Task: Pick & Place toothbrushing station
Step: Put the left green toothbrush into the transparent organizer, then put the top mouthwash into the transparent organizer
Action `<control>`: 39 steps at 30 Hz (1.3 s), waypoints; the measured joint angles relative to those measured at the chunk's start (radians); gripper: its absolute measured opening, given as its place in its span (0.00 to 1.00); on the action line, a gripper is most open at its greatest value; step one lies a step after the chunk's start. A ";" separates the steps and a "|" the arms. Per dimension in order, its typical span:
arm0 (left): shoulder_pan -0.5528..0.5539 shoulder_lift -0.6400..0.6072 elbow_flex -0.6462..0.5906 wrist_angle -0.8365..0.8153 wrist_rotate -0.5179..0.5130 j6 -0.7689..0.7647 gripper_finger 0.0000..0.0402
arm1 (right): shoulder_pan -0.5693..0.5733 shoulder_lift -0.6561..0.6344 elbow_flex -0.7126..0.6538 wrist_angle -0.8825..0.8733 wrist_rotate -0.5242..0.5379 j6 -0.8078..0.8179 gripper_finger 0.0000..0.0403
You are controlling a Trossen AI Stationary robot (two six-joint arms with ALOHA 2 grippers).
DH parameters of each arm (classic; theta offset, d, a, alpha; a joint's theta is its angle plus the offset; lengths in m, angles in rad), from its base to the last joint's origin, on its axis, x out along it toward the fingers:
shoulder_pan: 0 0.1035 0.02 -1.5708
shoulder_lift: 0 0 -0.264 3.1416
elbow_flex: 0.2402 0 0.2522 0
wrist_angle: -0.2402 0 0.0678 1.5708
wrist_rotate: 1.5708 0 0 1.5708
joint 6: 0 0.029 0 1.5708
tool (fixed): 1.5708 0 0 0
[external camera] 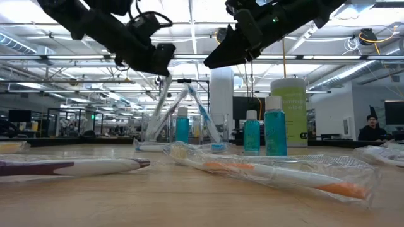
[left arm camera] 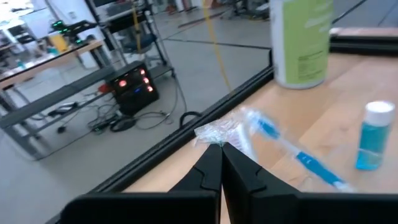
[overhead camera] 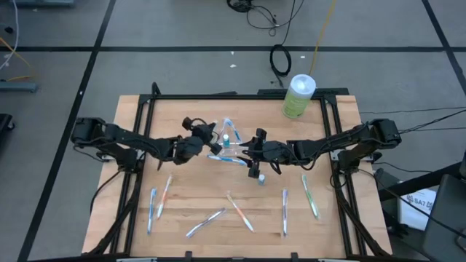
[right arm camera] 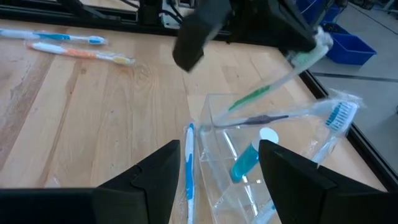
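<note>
Nearest in the low view, a wrapped orange-handled toothbrush (external camera: 284, 175) lies flat on the wooden table (overhead camera: 342, 218), one of several scattered along the lower edge of the high view, probably awaiting pickup. At mid-frame our left gripper (overhead camera: 206, 136) has its fingers pressed together on the crinkled wrapper end of a green toothbrush (right arm camera: 252, 98), tilting it over the small clear plastic cup (right arm camera: 239, 155) to slide it in. Our right gripper (overhead camera: 249, 151), fingers spread, hovers above and beside the cup, not touching it. Farther up, the pale-green canister (overhead camera: 297, 96) stands apart.
</note>
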 joint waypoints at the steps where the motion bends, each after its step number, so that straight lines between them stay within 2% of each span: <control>1: 0.000 0.010 0.000 -0.007 -0.011 -0.012 0.00 | 0.000 0.000 0.000 0.003 0.000 0.000 0.52; 5: 0.001 0.043 0.000 -0.014 -0.030 -0.058 0.02 | 0.000 0.000 0.000 0.007 0.000 -0.001 0.52; 15: 0.001 0.056 0.000 -0.005 -0.034 -0.050 0.09 | 0.000 0.000 0.000 0.002 0.000 -0.003 0.52; 30: -0.016 0.049 0.002 -0.008 -0.009 0.029 0.42 | 0.000 0.000 0.000 0.000 0.000 -0.001 0.52; 36: -0.024 -0.027 0.003 -0.041 0.083 -0.030 0.51 | 0.000 0.000 0.000 -0.012 0.000 0.000 0.52; 39: -0.032 -0.101 0.003 -0.122 0.088 -0.059 0.52 | 0.000 0.000 0.000 -0.036 0.000 0.000 0.52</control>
